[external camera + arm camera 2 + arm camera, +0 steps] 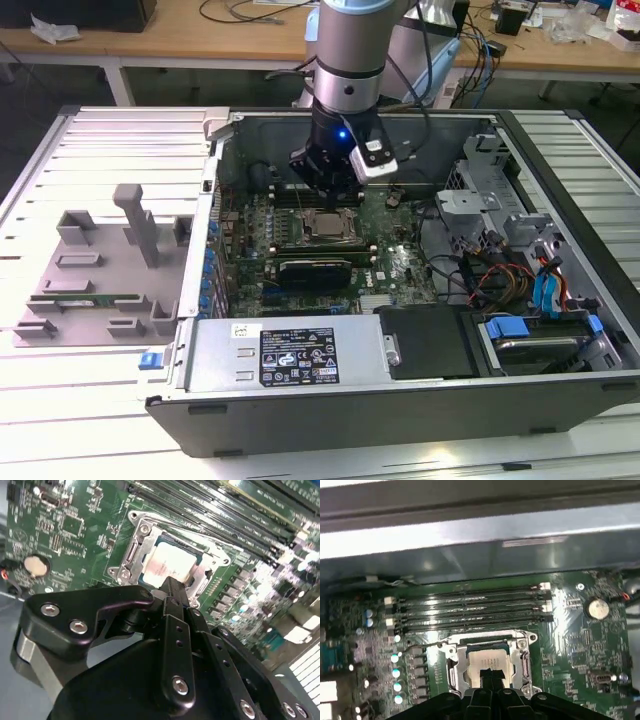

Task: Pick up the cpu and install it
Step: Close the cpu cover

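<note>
Over the silver metal-framed socket (525,655), your black gripper (492,674) hangs clenched, empty. Silver-grey square cpu (487,657) lies inside; install step, confirm flushness.

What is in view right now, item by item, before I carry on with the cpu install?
computer case: one, dark grey, open on the slatted table.
motherboard: one, green, inside the case.
socket: one, silver-framed, on the motherboard.
cpu: one, silver-grey, lying in the socket.
memory slots: several, black, beside the socket.
coin cell: one, silver, on the motherboard.
fixture: one, grey, exterior view's left of the case.
arm: one, grey, above the case.
tool: one, black, shut, tips at the cpu.
</note>
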Robot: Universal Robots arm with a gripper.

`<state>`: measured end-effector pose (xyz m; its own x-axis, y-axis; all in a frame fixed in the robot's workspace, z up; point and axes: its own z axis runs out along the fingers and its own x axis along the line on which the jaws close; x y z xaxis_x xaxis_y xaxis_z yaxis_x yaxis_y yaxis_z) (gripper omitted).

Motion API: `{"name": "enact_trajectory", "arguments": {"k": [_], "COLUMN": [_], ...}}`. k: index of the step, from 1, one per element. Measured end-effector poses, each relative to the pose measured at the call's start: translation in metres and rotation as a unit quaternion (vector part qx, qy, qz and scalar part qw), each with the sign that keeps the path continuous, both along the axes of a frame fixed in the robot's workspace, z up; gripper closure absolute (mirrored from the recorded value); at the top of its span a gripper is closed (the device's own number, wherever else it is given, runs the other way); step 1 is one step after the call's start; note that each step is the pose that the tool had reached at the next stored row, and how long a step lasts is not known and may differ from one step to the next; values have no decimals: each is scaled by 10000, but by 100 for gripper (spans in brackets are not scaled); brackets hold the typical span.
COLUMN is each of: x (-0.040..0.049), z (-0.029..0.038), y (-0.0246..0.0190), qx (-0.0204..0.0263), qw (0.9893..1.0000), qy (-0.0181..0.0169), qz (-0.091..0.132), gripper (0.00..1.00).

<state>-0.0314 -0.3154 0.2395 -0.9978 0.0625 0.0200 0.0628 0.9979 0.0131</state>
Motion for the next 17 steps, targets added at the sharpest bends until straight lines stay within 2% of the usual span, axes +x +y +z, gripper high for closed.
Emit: {"name": "enact_trajectory", "arguments": {"k": [1, 2, 4, 5, 6, 8, 10, 17], "x": [0, 0, 0, 0, -2, -16, -26, -28], "z": [-1, -2, -3, -4, -9, -12, -16, -25], "y": [0, 0, 0, 0, 2, 2, 2, 2], "qx": [0, 1, 0, 1, -16, -66, -96, -104], "qw": [9998, 9990, 9977, 9959, 9953, 9951, 9950, 9949], "qy": [0, 0, 0, 0, -24, -91, -134, -138], "qz": [204, 447, 683, 904, 966, 982, 989, 992], "gripper": [89, 89, 89, 89, 89, 89, 89, 89]}}
